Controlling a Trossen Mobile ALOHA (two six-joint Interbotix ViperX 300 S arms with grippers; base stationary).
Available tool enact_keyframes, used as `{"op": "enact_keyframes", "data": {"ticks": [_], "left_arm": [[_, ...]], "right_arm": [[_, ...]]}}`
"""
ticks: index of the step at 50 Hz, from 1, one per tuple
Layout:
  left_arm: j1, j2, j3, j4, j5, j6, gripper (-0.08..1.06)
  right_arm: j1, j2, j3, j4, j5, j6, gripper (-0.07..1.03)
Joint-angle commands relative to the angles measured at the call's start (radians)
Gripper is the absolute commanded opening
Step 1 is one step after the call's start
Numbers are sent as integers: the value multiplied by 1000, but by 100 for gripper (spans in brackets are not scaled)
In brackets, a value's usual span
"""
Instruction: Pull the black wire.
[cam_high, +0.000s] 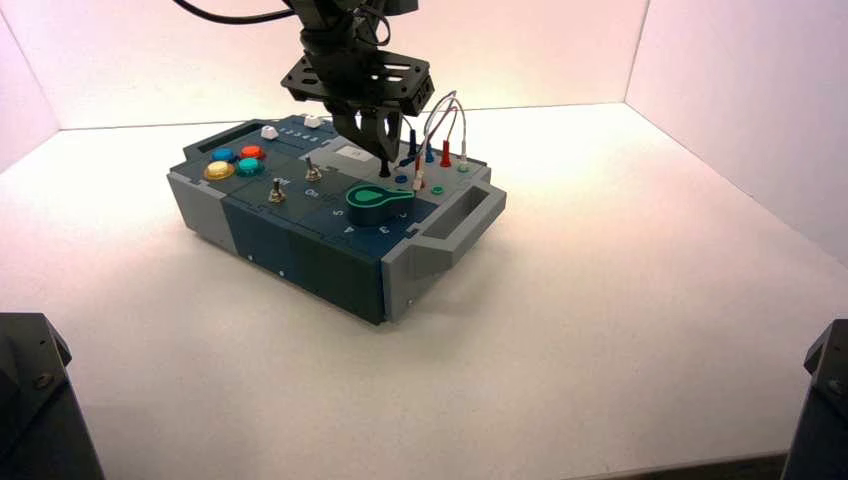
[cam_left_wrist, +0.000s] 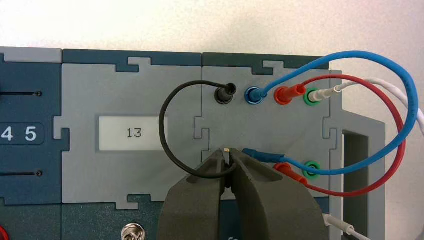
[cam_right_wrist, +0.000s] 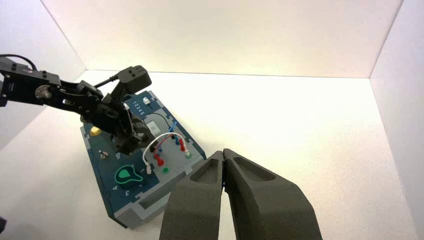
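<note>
Toward one o'clock on the box (cam_high: 310, 262), with twelve pointing away from the robot, the left gripper (cam_left_wrist: 228, 156) is closed on the near end of the black wire (cam_left_wrist: 161, 122). The likeliest trouble is a slip: the plug is slim and smooth, and if the jaws have more cord than plug between them, a pull could slide off or strain the cord. A slanted pull could bind the plug in its socket, so straight up looks safest. The blue plug (cam_left_wrist: 262, 156) lies tilted right beside the fingertips, toward two o'clock from them; a sideways swing might catch it. The red plug (cam_left_wrist: 291, 171), toward three o'clock, could be knocked in the same way. Lifting too far may also tug the wire's other end, which stands in the black socket (cam_left_wrist: 222, 96) toward one o'clock from the gripper.

The wire itself is thin, dark and matt, bowed in one loose arch over the grey panel and past the display reading 13 (cam_left_wrist: 132, 133). Its far plug (cam_left_wrist: 230, 89) is black and slender, leaning a little; the near one is largely hidden by the jaws. Toward four o'clock from the box, the right gripper (cam_right_wrist: 223, 152) waits with its fingers together.
</note>
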Motion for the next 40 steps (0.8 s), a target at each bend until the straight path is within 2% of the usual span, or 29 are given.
{"op": "enact_keyframes", "data": {"ticks": [1, 29, 40], "left_arm": [[-6, -25, -21, -3, 2, 2, -3], [-6, -124, -69, -3, 78, 5, -3], [-6, -123, -61, 14, 78, 6, -3]], "right_arm": [[5, 8, -12, 2, -12, 2, -2], [5, 3, -12, 2, -11, 2, -2], [5, 3, -14, 3, -12, 2, -2]]}}
